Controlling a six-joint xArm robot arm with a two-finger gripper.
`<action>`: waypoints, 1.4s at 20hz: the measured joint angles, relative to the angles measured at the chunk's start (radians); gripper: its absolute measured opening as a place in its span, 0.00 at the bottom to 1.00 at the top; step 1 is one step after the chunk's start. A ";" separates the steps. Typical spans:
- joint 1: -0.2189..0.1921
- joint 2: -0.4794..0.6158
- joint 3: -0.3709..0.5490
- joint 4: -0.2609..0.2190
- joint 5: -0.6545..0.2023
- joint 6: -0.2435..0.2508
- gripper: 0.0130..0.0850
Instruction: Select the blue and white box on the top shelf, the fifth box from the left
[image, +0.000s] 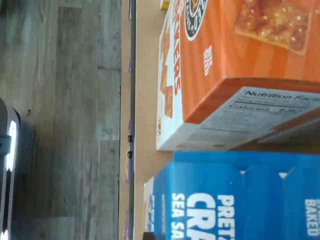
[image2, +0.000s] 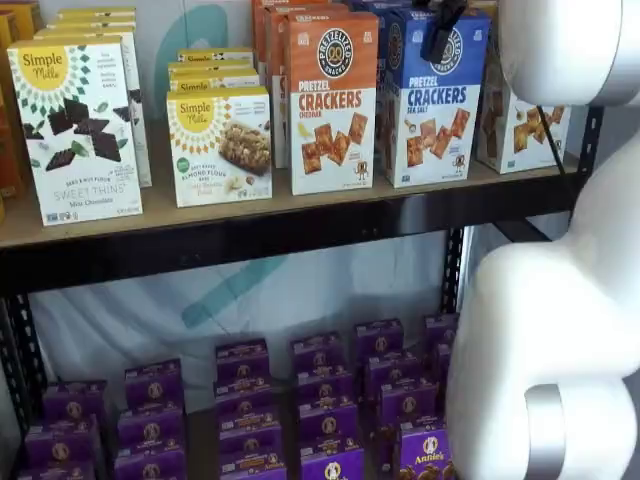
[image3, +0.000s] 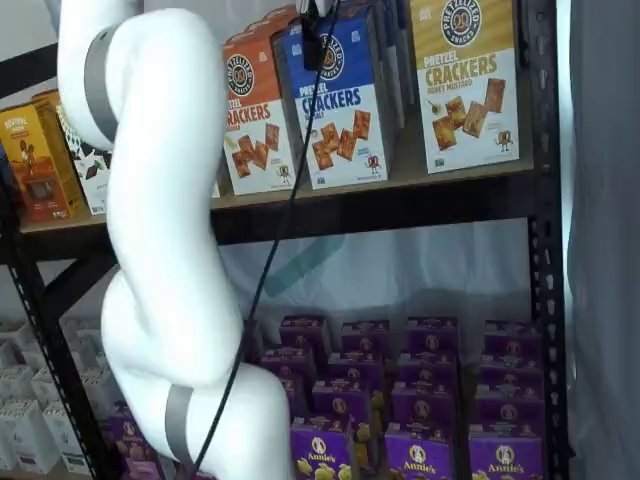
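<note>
The blue and white box (image2: 435, 100) stands upright on the top shelf (image2: 250, 238), just right of an orange-topped cheddar box (image2: 332, 100). It shows in both shelf views (image3: 335, 100). The wrist view looks down on its blue top (image: 240, 200), with the orange box (image: 240, 50) beside it on the tan board (image: 145, 100). My gripper (image2: 443, 30) hangs at the blue box's top front edge. Only a black finger shows, so I cannot tell whether it is open. In a shelf view it (image3: 312, 42) shows with a cable beside it.
A yellow-topped cracker box (image3: 465, 80) stands right of the blue box. Simple Mills boxes (image2: 75, 130) fill the shelf's left part. Several purple Annie's boxes (image2: 320, 385) sit on the lower shelf. My white arm (image3: 160, 250) stands before the shelves. Grey wood floor (image: 60, 120) lies below.
</note>
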 joint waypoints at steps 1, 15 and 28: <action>-0.001 -0.001 0.000 0.000 0.000 -0.001 0.78; 0.000 -0.011 -0.006 -0.013 0.018 -0.001 0.61; 0.031 -0.139 0.086 -0.048 0.060 0.024 0.61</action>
